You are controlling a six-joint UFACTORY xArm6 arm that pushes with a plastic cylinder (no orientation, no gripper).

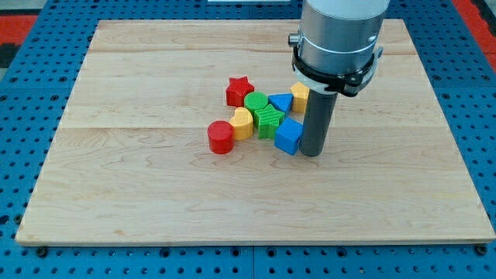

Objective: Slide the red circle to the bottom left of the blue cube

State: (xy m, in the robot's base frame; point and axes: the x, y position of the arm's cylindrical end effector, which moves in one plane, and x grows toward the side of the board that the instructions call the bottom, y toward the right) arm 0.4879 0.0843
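Tip (311,153) touches blue cube's (288,136) right side, gripping nothing; red circle (221,137) lies well left.

Grey cylindrical arm (341,31), black collar, seemingly plain dark rod (316,124)

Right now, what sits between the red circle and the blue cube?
In the camera view, the yellow block and the green star lie between the red circle and the blue cube.

Red blocks: two, a star (239,89) and a circle (221,137). Green: two (256,101) (269,120). Blue: two, a triangle (280,102) and a cube (288,136). Yellow: two (242,122) (300,94).
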